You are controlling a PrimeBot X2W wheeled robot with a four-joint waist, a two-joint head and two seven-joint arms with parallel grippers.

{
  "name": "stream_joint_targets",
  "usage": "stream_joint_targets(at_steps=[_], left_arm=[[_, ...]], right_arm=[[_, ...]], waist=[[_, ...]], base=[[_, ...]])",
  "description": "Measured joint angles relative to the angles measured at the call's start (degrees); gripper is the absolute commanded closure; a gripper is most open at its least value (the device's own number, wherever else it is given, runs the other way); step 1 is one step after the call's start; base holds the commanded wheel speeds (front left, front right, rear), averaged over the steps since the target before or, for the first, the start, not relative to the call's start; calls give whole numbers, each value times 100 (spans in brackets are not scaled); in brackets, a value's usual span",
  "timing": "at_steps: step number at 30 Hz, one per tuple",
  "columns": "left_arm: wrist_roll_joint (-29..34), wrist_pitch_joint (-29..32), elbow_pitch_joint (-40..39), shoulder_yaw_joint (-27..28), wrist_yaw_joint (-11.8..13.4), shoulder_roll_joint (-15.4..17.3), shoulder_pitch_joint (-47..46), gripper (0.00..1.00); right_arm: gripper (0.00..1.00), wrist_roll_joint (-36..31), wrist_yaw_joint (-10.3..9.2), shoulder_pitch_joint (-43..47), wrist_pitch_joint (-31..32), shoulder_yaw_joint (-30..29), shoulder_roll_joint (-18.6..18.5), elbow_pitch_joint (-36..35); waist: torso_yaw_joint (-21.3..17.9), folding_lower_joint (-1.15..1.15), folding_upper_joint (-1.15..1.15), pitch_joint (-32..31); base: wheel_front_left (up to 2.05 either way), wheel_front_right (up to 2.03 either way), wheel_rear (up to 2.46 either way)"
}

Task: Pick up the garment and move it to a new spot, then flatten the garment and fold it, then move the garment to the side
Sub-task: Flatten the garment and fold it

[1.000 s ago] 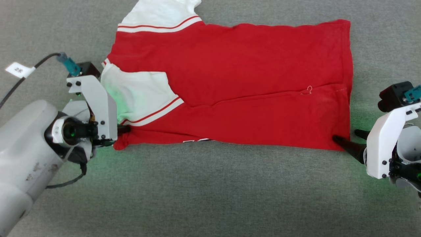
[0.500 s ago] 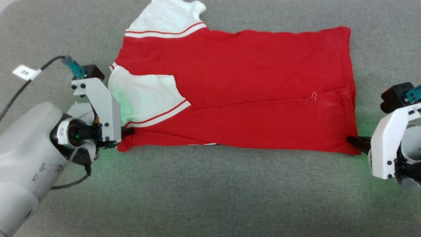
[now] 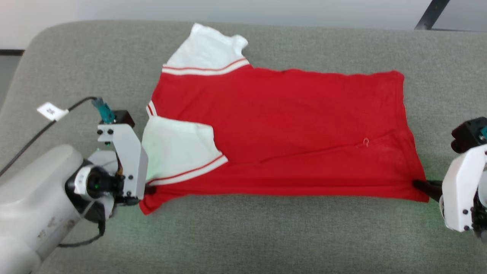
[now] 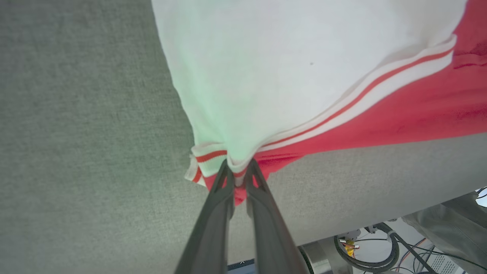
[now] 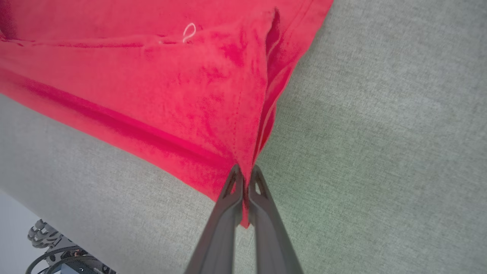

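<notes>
Garment (image 3: pixel 281 129): red shirt with white short sleeves and red-striped trim. I log it lying across the middle of the grey fabric surface (image 3: pixel 243 236), hem to the right, sleeves to the left. The head view gives me the whole spread: the far sleeve is laid out flat, the near sleeve is folded over the red body, and the near edge is drawn in a straight line between the left gripper (image 3: pixel 150 189) and the right gripper (image 3: pixel 420 185). The wrist views add the grips, which show small in the head view. The left gripper (image 4: pixel 237 167) has its fingers pressed together on a bunched corner of striped trim and red cloth. The right gripper (image 5: pixel 245 171) has its fingers pinched on the near hem corner, with the cloth pulled to a peak there. A white thread loop (image 5: pixel 188 32) sits near the hem. Against a second ago, the right fingers, then apart around that corner, are now clamped on it, and the left grip is unchanged. The head camera has tilted, bringing the surface's far edge into sight.
</notes>
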Motion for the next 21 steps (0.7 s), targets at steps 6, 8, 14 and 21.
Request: stream_joint_targets(at_steps=[6,8,14,21], left_arm=[[14,40,-477,-79,176,192,231,100],[14,7,-593,-97,220,244,321,100],[46,-166,-656,-135,298,221,497,53],[177,-247,-497,-192,308,74,497,0]], right_arm=[[100,-1,0,520,201,-240,-8,-452],[100,-40,-1,682,215,-310,52,-568],[72,-107,-1,989,62,-240,303,-647],[0,-142,-1,986,-167,-73,344,-550]], waist=[[58,0,0,-152],[62,0,0,-178],[4,0,0,-170],[-72,0,0,-190]], base=[[0,0,0],[0,0,0],[0,0,0],[0,0,0]])
